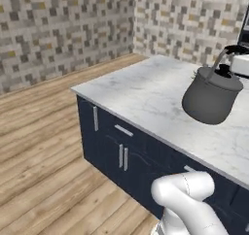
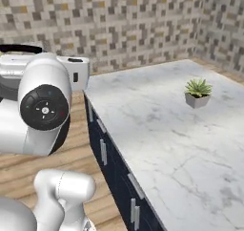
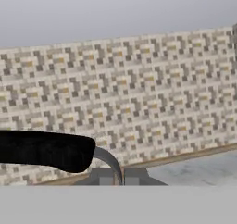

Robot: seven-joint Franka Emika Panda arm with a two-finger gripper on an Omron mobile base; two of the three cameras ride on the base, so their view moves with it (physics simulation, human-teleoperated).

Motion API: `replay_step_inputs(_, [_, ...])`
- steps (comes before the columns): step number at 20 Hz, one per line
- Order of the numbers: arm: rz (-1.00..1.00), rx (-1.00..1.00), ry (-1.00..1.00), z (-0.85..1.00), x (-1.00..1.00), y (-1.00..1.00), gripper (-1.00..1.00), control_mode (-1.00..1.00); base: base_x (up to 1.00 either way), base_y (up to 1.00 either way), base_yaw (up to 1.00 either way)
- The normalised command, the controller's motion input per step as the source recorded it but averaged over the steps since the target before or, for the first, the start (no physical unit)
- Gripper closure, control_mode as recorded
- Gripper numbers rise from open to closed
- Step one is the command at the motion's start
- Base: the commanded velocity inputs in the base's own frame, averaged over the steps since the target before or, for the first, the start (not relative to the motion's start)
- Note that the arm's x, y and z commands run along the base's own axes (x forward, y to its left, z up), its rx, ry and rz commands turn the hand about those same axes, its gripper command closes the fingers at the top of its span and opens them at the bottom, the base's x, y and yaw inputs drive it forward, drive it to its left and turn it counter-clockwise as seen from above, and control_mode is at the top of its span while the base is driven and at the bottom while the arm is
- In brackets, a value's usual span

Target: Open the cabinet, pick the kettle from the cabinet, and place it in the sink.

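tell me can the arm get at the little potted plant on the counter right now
Probably not as things stand: the fingers are shut on the kettle handle, which hangs above the marble counter. The potted plant itself stands in the open.

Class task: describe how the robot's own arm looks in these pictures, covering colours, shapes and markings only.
The arm has smooth, rounded, glossy white shells. One joint ends in a round black cap marked with small white dots and tiny coloured specks. A boxy white section carries a small dark rectangle. No cables show.
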Motion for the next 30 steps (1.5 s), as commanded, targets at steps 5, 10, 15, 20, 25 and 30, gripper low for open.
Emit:
replay_step_inputs(5, [0.0, 0.0, 0.0, 0.0, 0.0, 0.0, 1.0, 1.0, 0.19, 0.5, 0.45])
replay_step_inputs(10, [0.0, 0.0, 0.0, 0.0, 0.0, 0.0, 1.0, 1.0, 0.08, 0.36, 0.53])
replay_step_inputs(15, [0.0, 0.0, 0.0, 0.0, 0.0, 0.0, 1.0, 1.0, 0.17, 0.25, 0.52])
replay_step_inputs(20, [0.0, 0.0, 0.0, 0.0, 0.0, 0.0, 1.0, 1.0, 0.28, 0.21, 0.52])
replay_step_inputs(25, [0.0, 0.0, 0.0, 0.0, 0.0, 0.0, 1.0, 1.0, 0.26, 0.2, 0.48])
replay_step_inputs(30, [0.0, 0.0, 0.0, 0.0, 0.0, 0.0, 1.0, 1.0, 0.06, 0.24, 0.49])
